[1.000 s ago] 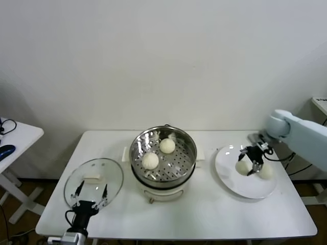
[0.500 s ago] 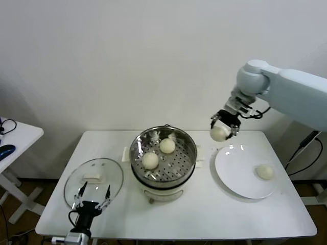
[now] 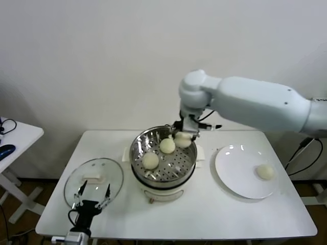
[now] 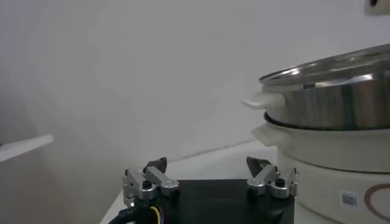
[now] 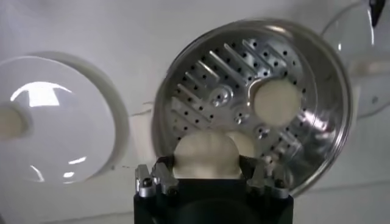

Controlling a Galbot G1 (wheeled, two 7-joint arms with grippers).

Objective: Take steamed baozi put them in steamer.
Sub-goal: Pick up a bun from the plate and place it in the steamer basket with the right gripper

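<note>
The steamer [image 3: 134, 153] stands mid-table, a steel pot on a white base, with two steamed baozi [image 3: 150, 161] [image 3: 167, 145] on its perforated tray. My right gripper [image 3: 184, 135] hangs over the pot's far right side, shut on a third baozi [image 3: 183, 139]. In the right wrist view that baozi [image 5: 207, 153] fills the gap between the fingers of my right gripper [image 5: 207, 169], above the tray [image 5: 225, 73]. A fourth baozi [image 3: 264, 172] lies on the white plate [image 3: 235, 168]. My left gripper [image 3: 91, 197] is parked open at the front left, beside the steamer [image 4: 329, 115].
A round glass lid [image 3: 93, 181] lies flat on the table left of the steamer, just beyond my left gripper [image 4: 210, 173]. The white plate [image 5: 61, 128] sits right of the pot. A side table with a cable [image 3: 10, 135] stands at the far left.
My right gripper has lifted one baozi off the plate and carried it left, over the steamer's far right side. One baozi now lies on the plate. The left arm has not moved.
</note>
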